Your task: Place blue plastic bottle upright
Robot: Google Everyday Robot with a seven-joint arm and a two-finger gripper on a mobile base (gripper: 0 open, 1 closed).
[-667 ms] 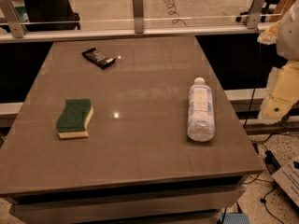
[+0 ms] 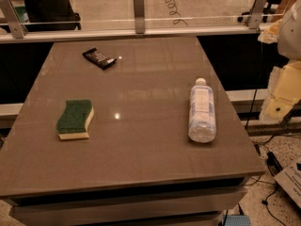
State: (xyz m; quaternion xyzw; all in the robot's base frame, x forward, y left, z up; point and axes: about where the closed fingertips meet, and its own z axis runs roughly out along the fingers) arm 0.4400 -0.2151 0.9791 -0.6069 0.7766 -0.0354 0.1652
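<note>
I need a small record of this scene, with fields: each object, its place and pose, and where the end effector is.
table: brown glossy top
blue plastic bottle: lying on its side, right part of the table, white cap toward the far edge
green sponge: lying flat, left part of the table, apart from the bottle
black packet: far left part of the table
end effector: beyond the table's right edge, touching nothing on the table
task state: bottle not yet upright
</note>
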